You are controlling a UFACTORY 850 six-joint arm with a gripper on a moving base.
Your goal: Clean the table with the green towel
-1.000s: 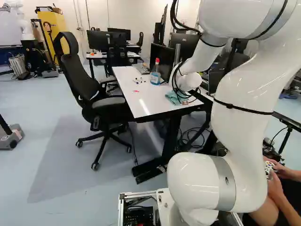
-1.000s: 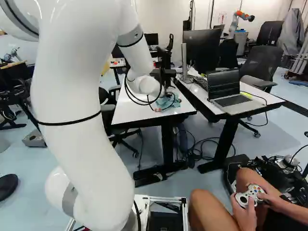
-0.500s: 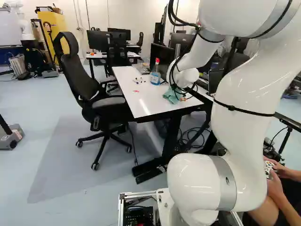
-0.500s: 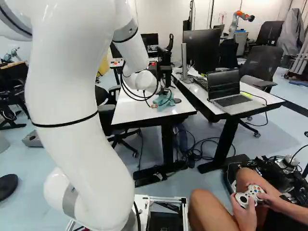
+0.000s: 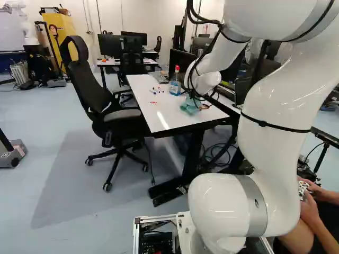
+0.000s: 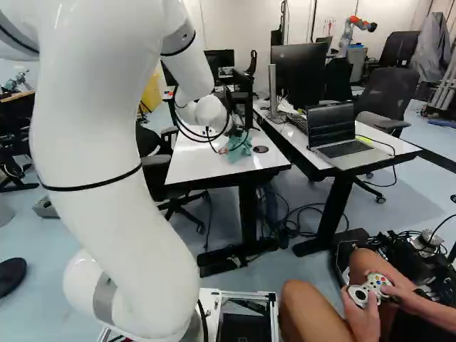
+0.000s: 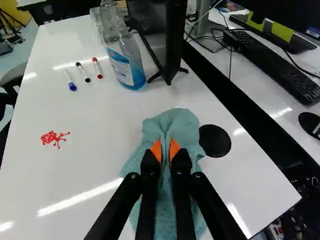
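Observation:
In the right base view my gripper (image 6: 234, 131) is mostly hidden behind the wrist and cables, low over the white table (image 6: 203, 167). In the wrist view the gripper (image 7: 166, 150) is shut on the green towel (image 7: 172, 122), a fold pinched between its orange pads. The towel spreads under and around the fingers on the tabletop, beside a round black disc (image 7: 215, 141). A red scribble (image 7: 55, 138) marks the table on the other side, apart from the towel. In the left base view the towel (image 5: 189, 106) lies near the table's near end.
Three markers (image 7: 83, 72) lie beyond the red scribble, with a bottle of blue liquid (image 7: 125, 60) and a monitor (image 7: 162, 30) near them. A second table bears a keyboard (image 7: 275, 65) and a laptop (image 6: 345, 139). An office chair (image 5: 114, 114) stands alongside the white table.
The arm has swung toward the left in both base views, dragging the towel with it across the tabletop. In the right base view the black disc has come out from behind the towel. The base has stayed put.

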